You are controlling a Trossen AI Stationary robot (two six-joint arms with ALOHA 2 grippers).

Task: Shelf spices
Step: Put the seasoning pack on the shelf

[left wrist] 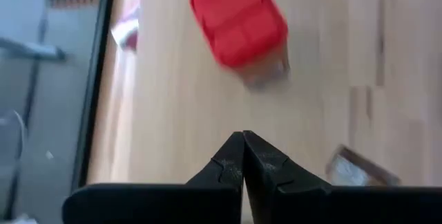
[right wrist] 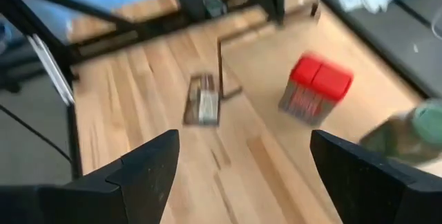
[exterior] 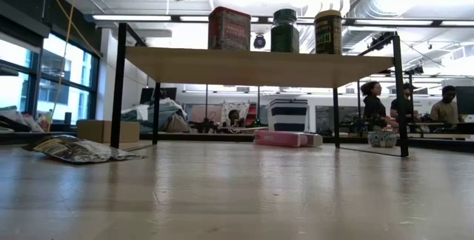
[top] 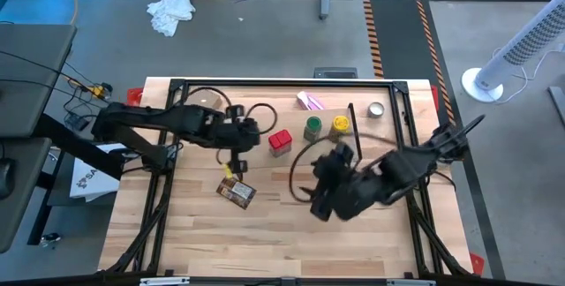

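The shelf [exterior: 244, 66] stands at the table's far middle. On its plank top stand three spices: the red boxy container [exterior: 229, 29] [top: 280, 141], the green-lidded jar [exterior: 284, 31] [top: 312, 128] and the yellow jar [exterior: 328, 32] [top: 340, 125]. The flat orange-brown packet [top: 237, 193] [exterior: 74, 149] lies flat on the table, nearer than the shelf's left end. My left gripper [left wrist: 243, 148] is shut and empty, in the air between the red container [left wrist: 238, 20] and the packet [left wrist: 359, 169]. My right gripper [right wrist: 242, 175] hangs open and empty right of the packet [right wrist: 202, 99], facing it.
A pink-purple packet [top: 310, 101] and a small round silver tin [top: 377, 109] lie at the table's far side beyond the shelf. A tan cardboard box [exterior: 100, 130] sits at the far left. Bare tabletop [top: 265, 242] stretches along the near edge.
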